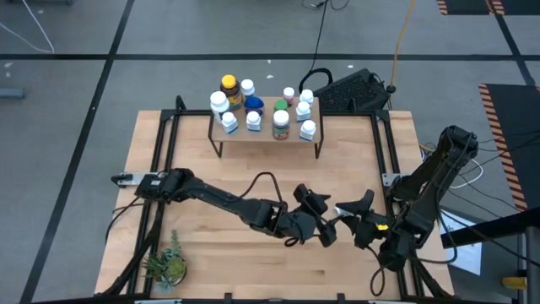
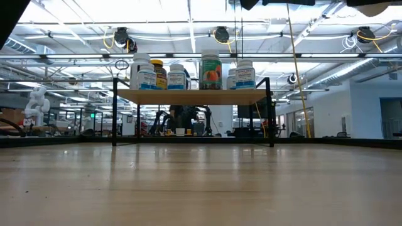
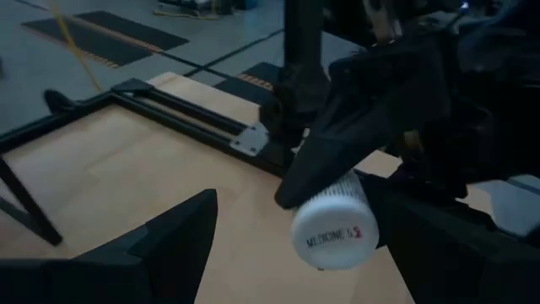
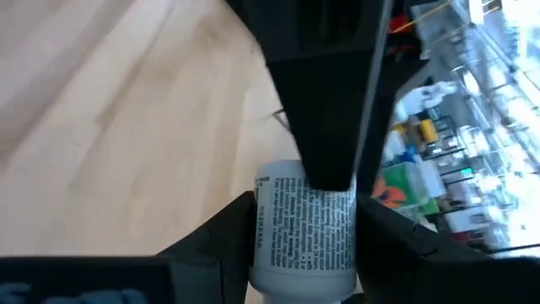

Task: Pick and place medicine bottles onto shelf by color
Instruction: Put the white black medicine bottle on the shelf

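- My right fingers [image 1: 348, 213] are closed on a white medicine bottle [image 4: 302, 230], one finger [image 4: 325, 127] pressing each side; it hangs in the air above the near right part of the tabletop [image 1: 194, 160].
- In the left wrist view the same bottle's white cap [image 3: 335, 232] points toward my left arm, with the right arm's dark finger [image 3: 337, 143] lying over it.
- My left fingers [image 1: 314, 218] stand wide apart and hold nothing; they sit just to the left of the held bottle, near the front of the tabletop, one finger [image 3: 169, 245] dark on this side of the cap.
- The shelf [image 1: 266, 133] stands at the far middle of the tabletop on thin black legs.
- On it stand the other medicine bottles [image 1: 253, 114]: an amber bottle with a yellow cap [image 1: 229, 87] at the far left, a blue one [image 1: 254, 105] near the middle, a green-capped one [image 1: 281, 108] beside it, and white ones around them.
- A small green potted plant [image 1: 165, 263] sits at the near left corner of the tabletop.
- A black chair stands on the floor beyond the far right corner.
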Robot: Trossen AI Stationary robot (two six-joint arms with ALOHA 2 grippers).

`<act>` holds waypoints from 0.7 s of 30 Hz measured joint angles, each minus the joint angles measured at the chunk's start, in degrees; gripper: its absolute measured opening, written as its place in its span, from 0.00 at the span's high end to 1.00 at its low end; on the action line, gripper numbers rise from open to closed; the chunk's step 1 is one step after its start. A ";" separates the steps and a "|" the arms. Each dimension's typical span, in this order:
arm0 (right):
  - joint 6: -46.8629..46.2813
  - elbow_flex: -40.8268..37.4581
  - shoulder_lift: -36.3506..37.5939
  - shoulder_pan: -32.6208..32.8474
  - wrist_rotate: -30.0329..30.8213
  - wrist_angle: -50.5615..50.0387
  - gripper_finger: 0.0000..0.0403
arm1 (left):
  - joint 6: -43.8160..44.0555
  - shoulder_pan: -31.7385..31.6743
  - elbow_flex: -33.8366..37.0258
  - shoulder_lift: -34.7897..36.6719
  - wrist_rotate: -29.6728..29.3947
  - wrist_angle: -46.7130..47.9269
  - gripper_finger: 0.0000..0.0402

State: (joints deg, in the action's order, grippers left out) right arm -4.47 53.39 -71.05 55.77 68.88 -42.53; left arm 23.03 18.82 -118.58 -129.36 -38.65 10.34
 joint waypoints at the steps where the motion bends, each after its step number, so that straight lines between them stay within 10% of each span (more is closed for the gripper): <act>1: -0.04 0.00 -0.07 0.02 -0.26 0.14 0.61 | 0.02 -0.19 0.00 0.00 0.76 -0.05 0.20; 10: 8.22 0.00 -0.23 -2.59 0.33 5.14 0.60 | 2.20 -3.10 -0.02 0.00 10.96 1.70 0.23; 21: 11.11 -0.02 -0.23 -3.91 0.02 5.99 0.60 | 7.76 -3.31 -0.16 0.07 12.12 3.46 0.62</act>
State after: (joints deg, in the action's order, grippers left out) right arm 6.64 53.36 -71.29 51.86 68.90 -36.54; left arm 30.79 15.51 -118.74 -129.29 -26.53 13.79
